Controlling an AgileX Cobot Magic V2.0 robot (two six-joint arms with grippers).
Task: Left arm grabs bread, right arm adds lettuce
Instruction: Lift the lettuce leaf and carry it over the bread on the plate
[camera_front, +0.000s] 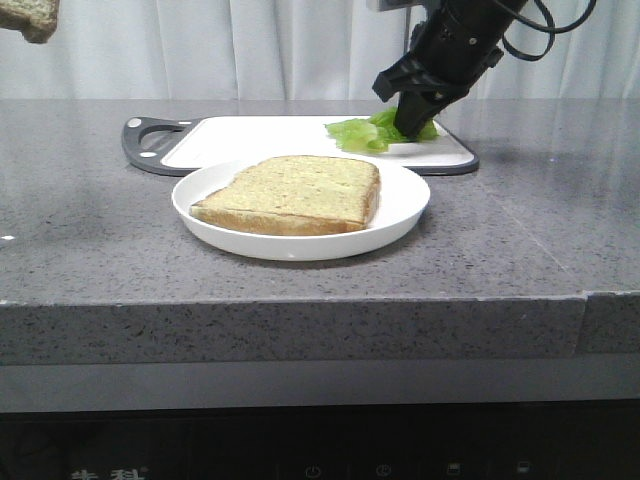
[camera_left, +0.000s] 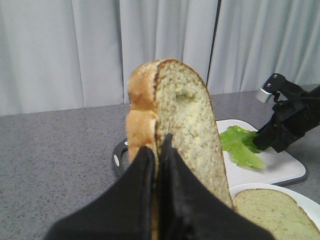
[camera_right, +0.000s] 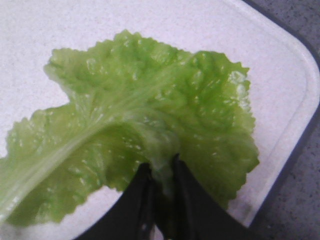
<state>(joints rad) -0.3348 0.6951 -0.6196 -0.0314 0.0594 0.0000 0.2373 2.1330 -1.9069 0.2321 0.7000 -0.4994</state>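
My left gripper (camera_left: 158, 144) is shut on a slice of bread (camera_left: 177, 125) and holds it upright, high at the left; a corner of that bread (camera_front: 30, 18) shows at the top left of the front view. A second slice (camera_front: 295, 194) lies on the white plate (camera_front: 400, 215). My right gripper (camera_right: 161, 165) is down on the white cutting board (camera_front: 260, 140) at the back right, its jaws pinched on a fold of the green lettuce (camera_right: 145, 115). The lettuce (camera_front: 362, 132) lies on the board under the right gripper (camera_front: 413, 128).
The cutting board has a dark grey rim and handle (camera_front: 148, 145) at its left. The plate sits in front of the board, near the counter's front edge (camera_front: 300, 300). White curtains hang behind.
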